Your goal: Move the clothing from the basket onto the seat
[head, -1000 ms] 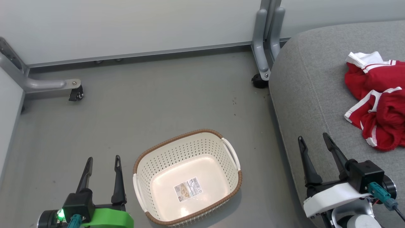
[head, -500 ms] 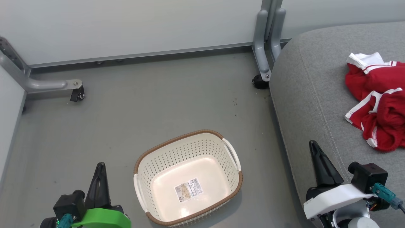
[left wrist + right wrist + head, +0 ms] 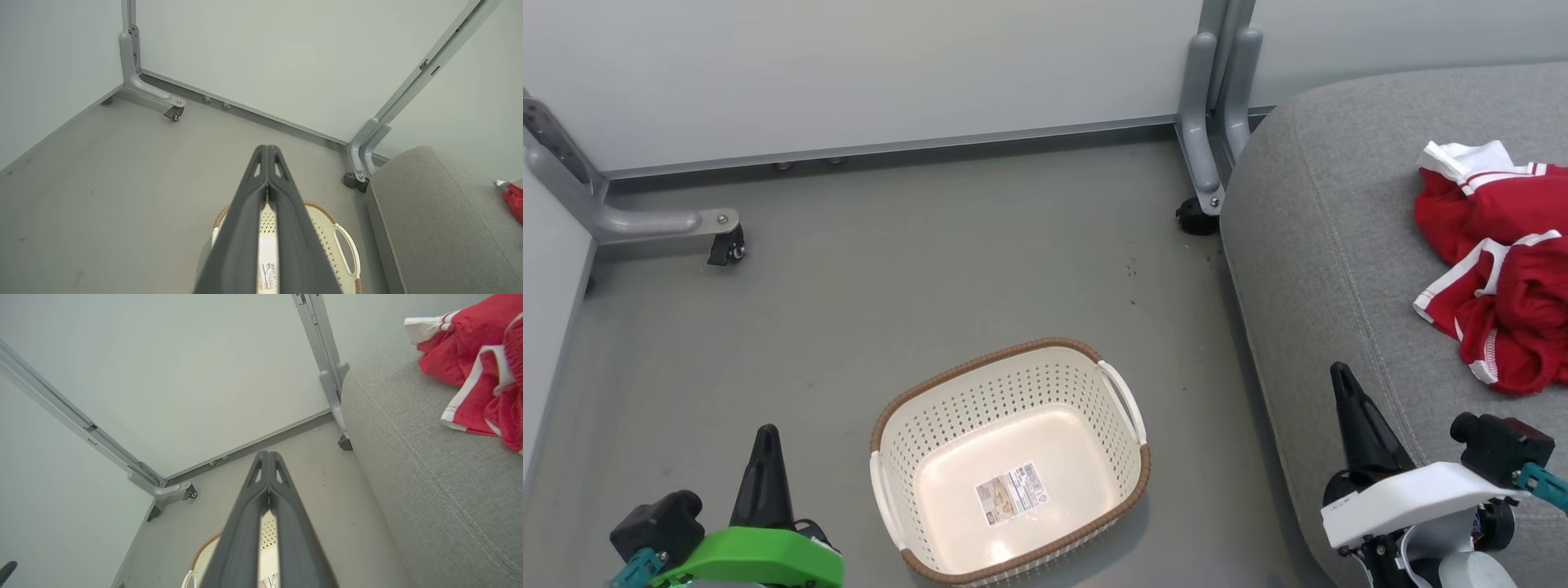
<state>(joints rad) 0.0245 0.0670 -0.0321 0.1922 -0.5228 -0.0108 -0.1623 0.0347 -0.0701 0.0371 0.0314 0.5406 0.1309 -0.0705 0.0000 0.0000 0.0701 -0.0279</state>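
A matte grey floor (image 3: pixel 931 269) spreads across the middle, faintly scuffed, with a few dark specks (image 3: pixel 1131 268) right of centre. Behind it stands a pale grey-green wall panel (image 3: pixel 849 65), edged along its bottom by a grey metal rail (image 3: pixel 890 149). Two small bolt heads (image 3: pixel 784 166) sit just under that rail. At the left, a curved grey metal foot (image 3: pixel 645 220) lies along the floor and ends in a small black caster (image 3: pixel 725 245). A second pale panel (image 3: pixel 539 327) closes the left side. At the right, a grey upright post (image 3: pixel 1213 73) comes down to another black caster (image 3: pixel 1196 219).
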